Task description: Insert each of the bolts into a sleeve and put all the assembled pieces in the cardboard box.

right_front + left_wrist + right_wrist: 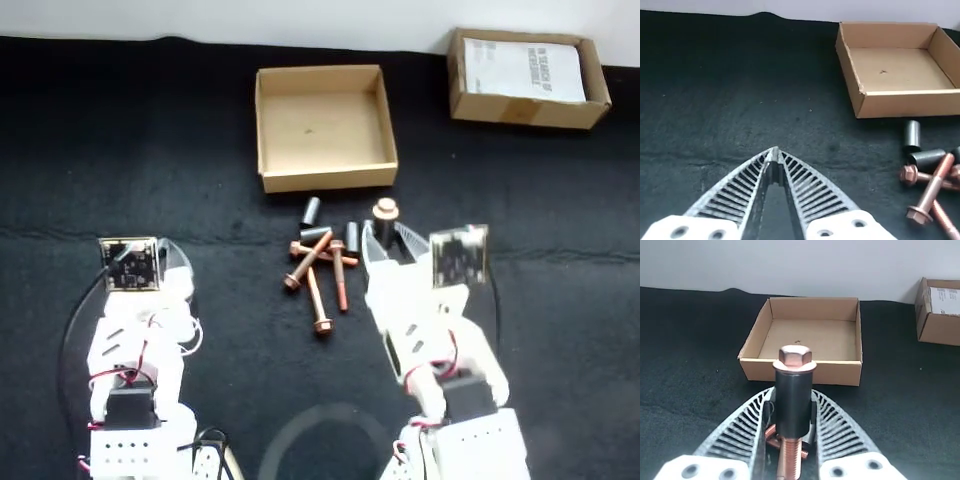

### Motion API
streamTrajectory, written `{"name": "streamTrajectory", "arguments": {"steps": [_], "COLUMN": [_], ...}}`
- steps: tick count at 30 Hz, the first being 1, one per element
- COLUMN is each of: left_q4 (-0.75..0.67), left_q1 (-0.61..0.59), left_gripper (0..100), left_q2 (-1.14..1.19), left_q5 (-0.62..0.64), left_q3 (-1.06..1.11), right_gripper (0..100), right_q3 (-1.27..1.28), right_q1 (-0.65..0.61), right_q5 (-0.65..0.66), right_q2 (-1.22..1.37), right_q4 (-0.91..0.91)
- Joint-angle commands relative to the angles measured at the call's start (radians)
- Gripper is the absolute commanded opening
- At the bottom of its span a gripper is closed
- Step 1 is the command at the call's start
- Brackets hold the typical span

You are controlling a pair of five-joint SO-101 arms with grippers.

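High view: my right gripper [385, 238] is clamped on a sleeved bolt [385, 212], held upright just short of the front wall of the cardboard box [325, 180]. Beside it lie the loose bolts [318, 268], four as far as I can count in the tangle, with loose sleeves [311, 211] between them and the box. The black cloth [150, 150] is open on my left side. A second box [525, 105] sits at the far right corner, well apart.

Left wrist view: my left gripper [774, 154] has its tips together, holding nothing, low over bare cloth. The box's near corner is ahead and to one side.

Right wrist view: the bolt's hex head stands above the dark sleeve, with the threaded end below my fingers [840, 430]. The box's front edge is straight ahead.
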Motion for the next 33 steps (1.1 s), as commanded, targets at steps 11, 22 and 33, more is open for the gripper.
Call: {"name": "streamTrajectory", "arguments": {"steps": [11, 22, 33], "left_q4": [0.290, 0.288, 0.262], "left_q1": [-0.044, -0.042, -0.048], "left_gripper": [1, 1, 1], "left_q2": [-0.002, 0.001, 0.002], "left_q5": [-0.002, -0.003, -0.003], "left_q3": [0.021, 0.021, 0.021], "right_gripper": [0.7, 0.7, 0.7], "right_q3": [-0.562, -1.093, -1.509], "right_q1": [0.036, 0.179, 0.137], "right_q5": [0.002, 0.002, 0.002], "right_q2": [0.753, 1.369, 1.762], "right_q4": [-0.007, -0.056, -0.056]}}
